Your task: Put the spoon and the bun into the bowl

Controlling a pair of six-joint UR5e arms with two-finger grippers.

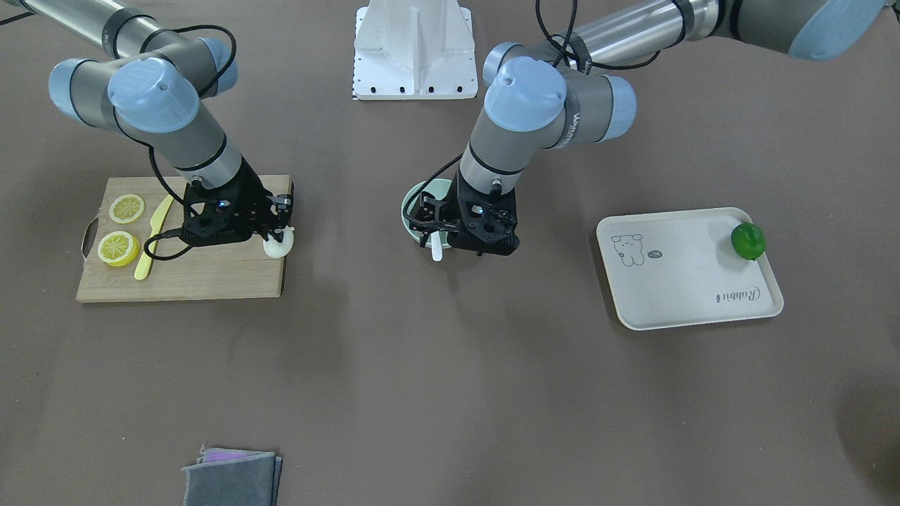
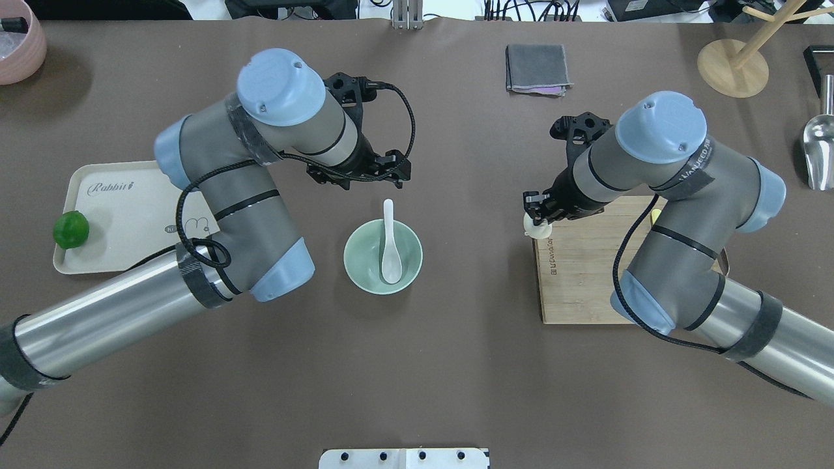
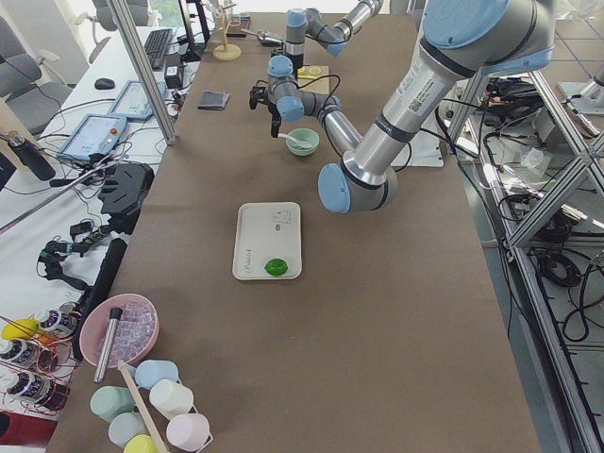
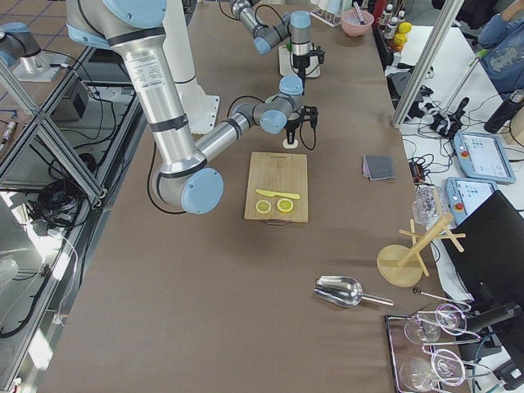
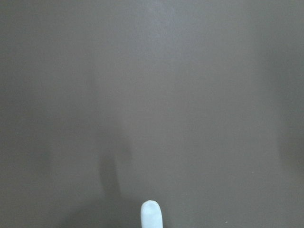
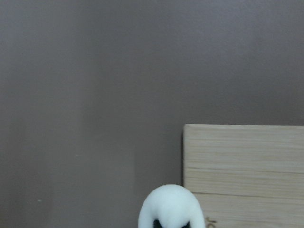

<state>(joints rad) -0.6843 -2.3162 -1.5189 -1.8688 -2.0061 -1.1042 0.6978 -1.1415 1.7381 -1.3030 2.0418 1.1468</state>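
Note:
The white spoon [image 2: 390, 251] lies in the mint-green bowl [image 2: 360, 259], scoop inside and handle [image 1: 436, 249] over the far rim. My left gripper [image 2: 399, 170] hangs just beyond the handle tip, apart from it, and looks open and empty. In the left wrist view only the handle tip [image 5: 151, 214] shows. The white bun [image 2: 536, 225] is at the corner of the wooden cutting board [image 2: 580, 280]. My right gripper [image 2: 535, 210] is shut on it from above. The bun also shows in the front view [image 1: 277, 244] and the right wrist view [image 6: 170, 204].
On the board lie two lemon slices [image 1: 126, 208] [image 1: 118, 248] and a yellow plastic knife [image 1: 154, 237]. A cream tray [image 1: 689, 281] holds a green lime [image 1: 747, 241]. A folded grey cloth [image 1: 232, 478] lies at the operators' edge. A metal scoop [image 2: 819, 150] and wooden stand [image 2: 733, 68] are at the far right.

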